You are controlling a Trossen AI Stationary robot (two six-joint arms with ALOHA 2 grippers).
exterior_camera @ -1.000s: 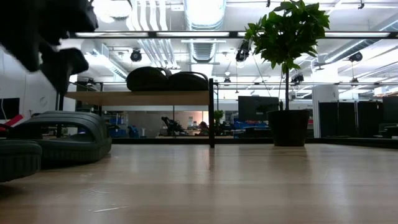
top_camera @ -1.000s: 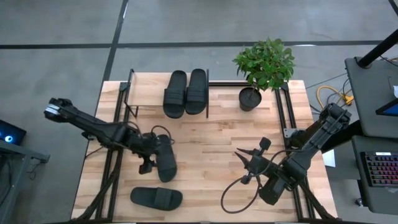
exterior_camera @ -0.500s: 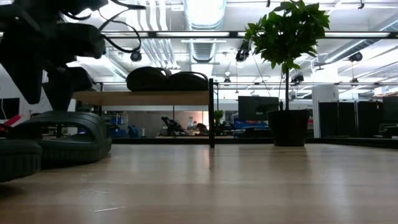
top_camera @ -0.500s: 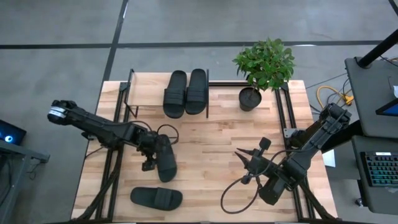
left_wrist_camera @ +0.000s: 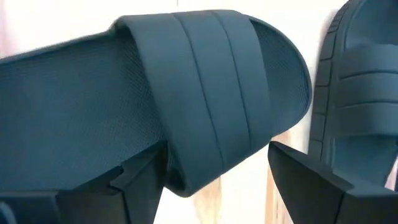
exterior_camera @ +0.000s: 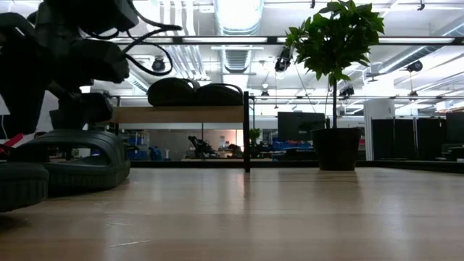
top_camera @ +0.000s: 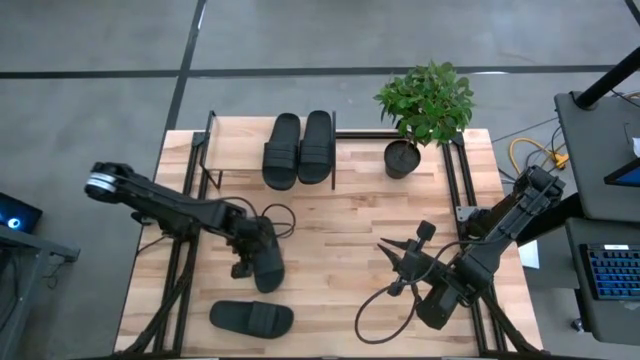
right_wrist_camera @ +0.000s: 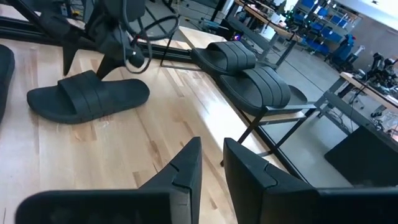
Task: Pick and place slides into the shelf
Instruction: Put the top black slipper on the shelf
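The left gripper (top_camera: 243,250) stands wide over a matte black rubber slide sandal (top_camera: 266,258) on the light wooden tabletop (top_camera: 340,230), one finger (left_wrist_camera: 134,180) on each side of its strap — whether they touch it I cannot tell. Another slide (top_camera: 251,318) lies nearby. Two more (top_camera: 299,148) sit on the low light-wood shelf (top_camera: 225,150) with black metal posts. The right gripper (top_camera: 388,251) hovers, fingers narrow, holding nothing.

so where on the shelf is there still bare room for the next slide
The shelf is bare to the left of the two slides on it, up to its left posts. Beyond the right post stands the potted plant. The table's near left is crowded: left gripper, open over a slide, another slide in front.
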